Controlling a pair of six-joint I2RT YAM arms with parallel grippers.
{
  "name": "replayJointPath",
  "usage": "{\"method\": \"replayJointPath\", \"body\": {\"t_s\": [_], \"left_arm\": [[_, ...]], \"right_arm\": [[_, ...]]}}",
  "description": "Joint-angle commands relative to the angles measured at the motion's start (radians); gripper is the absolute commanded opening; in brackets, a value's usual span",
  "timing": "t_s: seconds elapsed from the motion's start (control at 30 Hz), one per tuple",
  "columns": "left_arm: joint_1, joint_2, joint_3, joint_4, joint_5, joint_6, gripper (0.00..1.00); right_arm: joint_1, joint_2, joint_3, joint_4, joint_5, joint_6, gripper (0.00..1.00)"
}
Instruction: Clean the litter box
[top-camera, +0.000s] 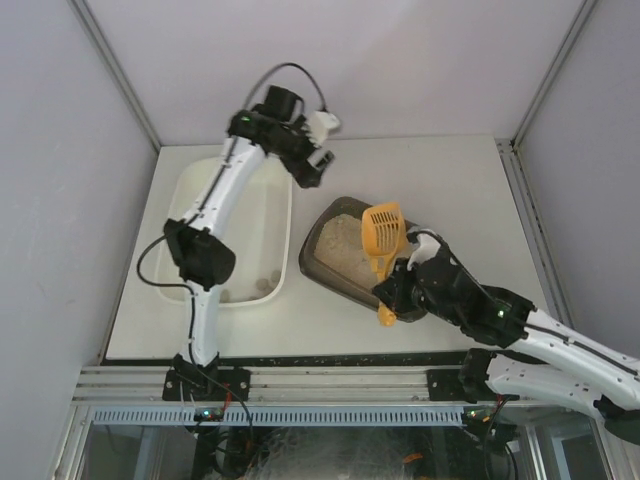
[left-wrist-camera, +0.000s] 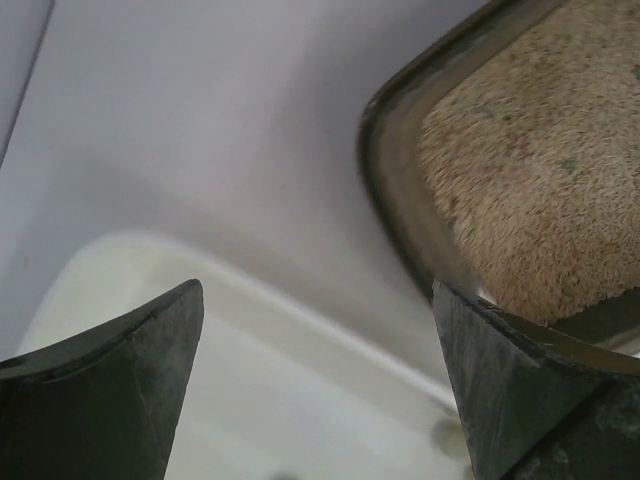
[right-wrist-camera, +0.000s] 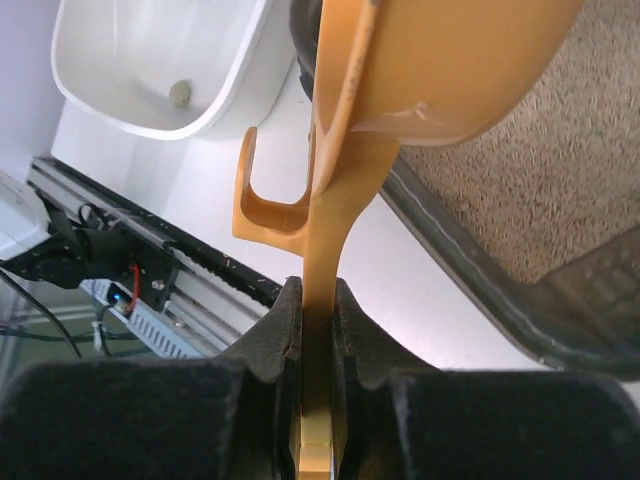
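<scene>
Right gripper (right-wrist-camera: 318, 300) pinching yellow scoop (right-wrist-camera: 440, 70) by its handle – scoop head over litter box (right-wrist-camera: 460, 262) just ahead, white tub (right-wrist-camera: 150, 60) to its left, left gripper (left-wrist-camera: 315, 290) spread above both their far corners.

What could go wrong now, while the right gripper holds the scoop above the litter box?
1. The right gripper pinches only the thin handle of the scoop, so it may twist or slip under load.
2. A strip of table separates the litter box and the white tub; litter could spill there.
3. The open left gripper hangs near that path; the arms might collide.
</scene>
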Motion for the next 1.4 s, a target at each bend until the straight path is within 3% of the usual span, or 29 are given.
{"method": "replayJointPath", "body": {"t_s": [0.0,0.23,0.5,0.7,0.83,1.0,1.07,1.1,1.17,1.2,1.27,1.37], "left_arm": [[-0.168,0.065,0.022,0.139,-0.025,0.172,0.99],[-0.244,0.162,0.021,0.306,0.175,0.163,1.0],[-0.323,0.216,-0.07,0.417,0.272,0.175,1.0],[-0.363,0.319,0.016,0.4,0.325,0.154,1.0],[-0.386,0.333,-0.015,0.418,0.374,0.165,1.0],[-0.412,0.367,0.025,0.435,0.292,0.138,0.99],[-0.418,0.375,0.033,0.464,0.228,0.088,0.84],[-0.419,0.378,0.034,0.465,0.199,0.078,0.71],[-0.423,0.383,0.032,0.465,0.131,0.056,0.23],[-0.423,0.383,0.027,0.462,0.098,0.052,0.11],[-0.423,0.384,0.022,0.43,0.058,0.067,0.01],[-0.423,0.378,0.011,0.368,0.007,0.072,0.0]], "right_arm": [[-0.003,-0.139,-0.047,0.06,0.03,0.189,0.0],[-0.006,-0.36,-0.118,-0.008,0.061,0.292,0.0],[-0.006,-0.591,-0.154,-0.107,0.135,0.385,0.0],[-0.007,-0.66,-0.153,-0.189,0.128,0.44,0.0],[-0.007,-0.675,-0.153,-0.202,0.144,0.437,0.0],[-0.007,-0.675,-0.154,-0.2,0.159,0.425,0.0],[-0.007,-0.677,-0.153,-0.2,0.161,0.421,0.0],[-0.007,-0.677,-0.153,-0.203,0.164,0.421,0.0],[-0.007,-0.685,-0.153,-0.206,0.17,0.422,0.0],[-0.007,-0.689,-0.153,-0.211,0.171,0.423,0.0],[-0.007,-0.701,-0.154,-0.218,0.178,0.422,0.0],[-0.007,-0.717,-0.154,-0.226,0.187,0.42,0.0]]}}
